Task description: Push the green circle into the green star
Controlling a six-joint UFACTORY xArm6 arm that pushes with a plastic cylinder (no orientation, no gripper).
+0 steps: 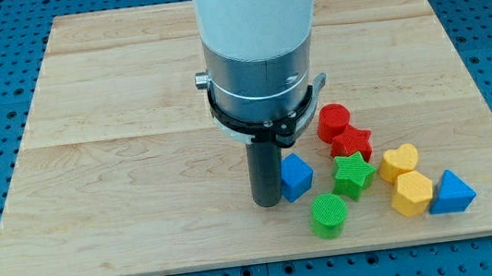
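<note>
The green circle [329, 215] is sitting closest to the view's bottom, just below the green star [353, 175], nearly touching it. The arm has no hand, only a dark rod, and its tip [268, 204] is resting left of the circle, right beside a blue block [295, 176]. Red, yellow and blue blocks are sitting close by on the wooden board [120, 171]

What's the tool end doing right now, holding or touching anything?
My tip: no gripper, holds nothing; it sits at the blue block's left side, up-left of the green circle; contact cannot be told.
</note>
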